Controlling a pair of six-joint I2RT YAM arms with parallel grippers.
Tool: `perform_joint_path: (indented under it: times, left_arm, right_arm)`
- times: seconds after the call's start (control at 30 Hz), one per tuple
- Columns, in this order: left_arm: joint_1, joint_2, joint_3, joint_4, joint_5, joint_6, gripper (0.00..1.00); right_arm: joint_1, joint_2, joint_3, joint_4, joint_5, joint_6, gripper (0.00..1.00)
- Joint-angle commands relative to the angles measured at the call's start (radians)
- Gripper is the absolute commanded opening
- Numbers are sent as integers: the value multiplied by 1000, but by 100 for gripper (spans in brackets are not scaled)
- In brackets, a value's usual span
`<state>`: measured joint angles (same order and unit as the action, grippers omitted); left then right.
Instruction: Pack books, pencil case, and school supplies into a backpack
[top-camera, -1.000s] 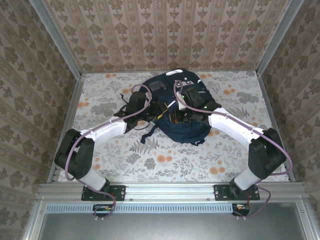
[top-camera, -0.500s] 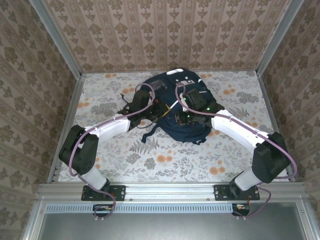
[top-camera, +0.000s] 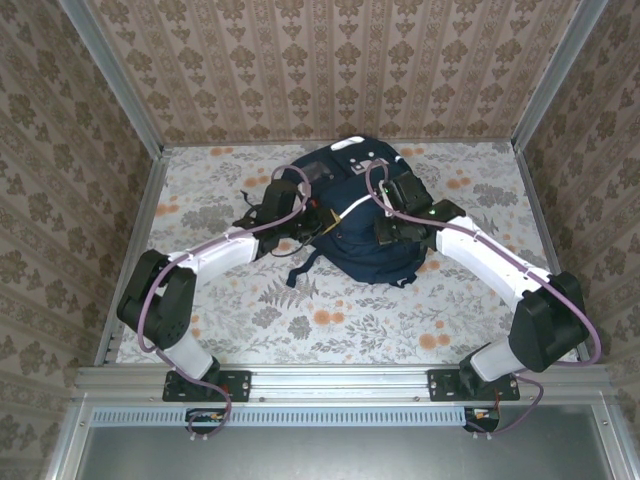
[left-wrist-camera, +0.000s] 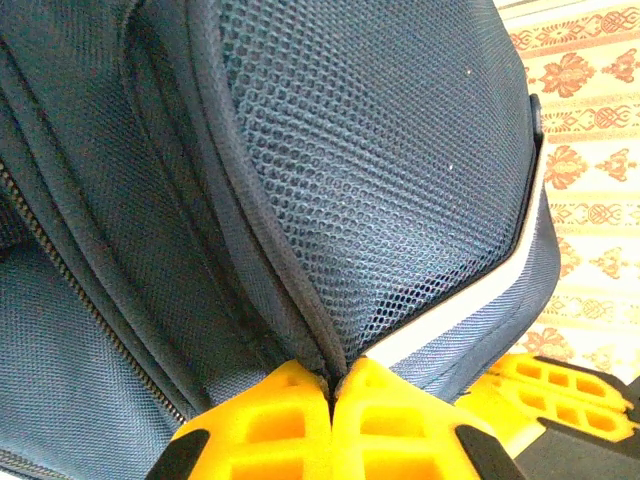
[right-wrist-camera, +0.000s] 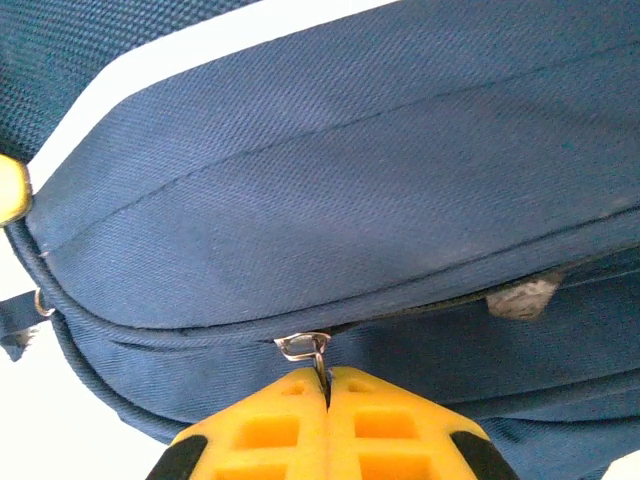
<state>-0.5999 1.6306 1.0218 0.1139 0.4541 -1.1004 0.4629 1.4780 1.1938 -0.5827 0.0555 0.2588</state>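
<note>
The navy-blue backpack (top-camera: 362, 235) lies at the back middle of the table, its white stripe (top-camera: 350, 208) showing. My left gripper (top-camera: 312, 222) is at its left side, shut on a dark piped fabric edge (left-wrist-camera: 300, 300) beside the mesh pocket (left-wrist-camera: 400, 150); the yellow fingertips (left-wrist-camera: 335, 378) meet on it. At the backpack's right side my right gripper (top-camera: 390, 230) is shut, its tips (right-wrist-camera: 325, 378) pinching the metal zipper pull (right-wrist-camera: 305, 345) on the zip line. The books, pencil case and school supplies are out of view.
Dark straps (top-camera: 298, 266) trail off the backpack's front left. The floral table top (top-camera: 330, 315) stretches toward the arm bases. Patterned walls (top-camera: 60, 180) and metal frame posts close the table in on three sides.
My left gripper has shut on the backpack's edge. The right gripper has moved right and back with the zipper pull, and the open gap showing dark contents is now covered by navy fabric.
</note>
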Motion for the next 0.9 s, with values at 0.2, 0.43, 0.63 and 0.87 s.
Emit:
perform_joint_path:
  times: [0.2, 0.43, 0.63, 0.87]
  left_arm:
    - [123, 3, 60, -224, -98, 156, 0]
    - [183, 32, 119, -264, -86, 209, 0]
    - [248, 75, 197, -326, -61, 287, 0]
    - [275, -13, 197, -406, -125, 309, 40]
  right_arm:
    - [-118, 38, 71, -97, 295, -36, 0]
    - [-155, 43, 90, -99, 234, 12, 0]
    - [-137, 43, 70, -55, -71, -31, 0]
    - [3, 72, 64, 36, -329, 6, 0]
